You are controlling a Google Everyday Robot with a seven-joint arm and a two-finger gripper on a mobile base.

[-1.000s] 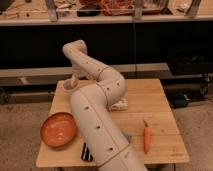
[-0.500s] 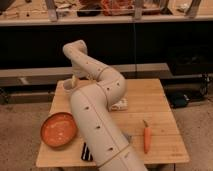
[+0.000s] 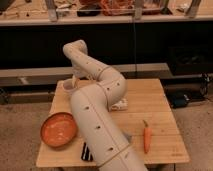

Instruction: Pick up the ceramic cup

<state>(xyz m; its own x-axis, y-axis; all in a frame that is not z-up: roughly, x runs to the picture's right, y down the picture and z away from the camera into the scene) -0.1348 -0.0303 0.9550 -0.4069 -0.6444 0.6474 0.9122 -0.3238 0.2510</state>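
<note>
One arm over table — gripper at ceramic cup, jaws: can't tell.

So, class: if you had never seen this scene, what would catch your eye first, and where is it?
First the big cream robot arm, snaking from the bottom edge up across the wooden table. Its hand reaches down at the far left corner, right by the small white cup. Next come the orange bowl at the near left and the carrot on the right.
</note>
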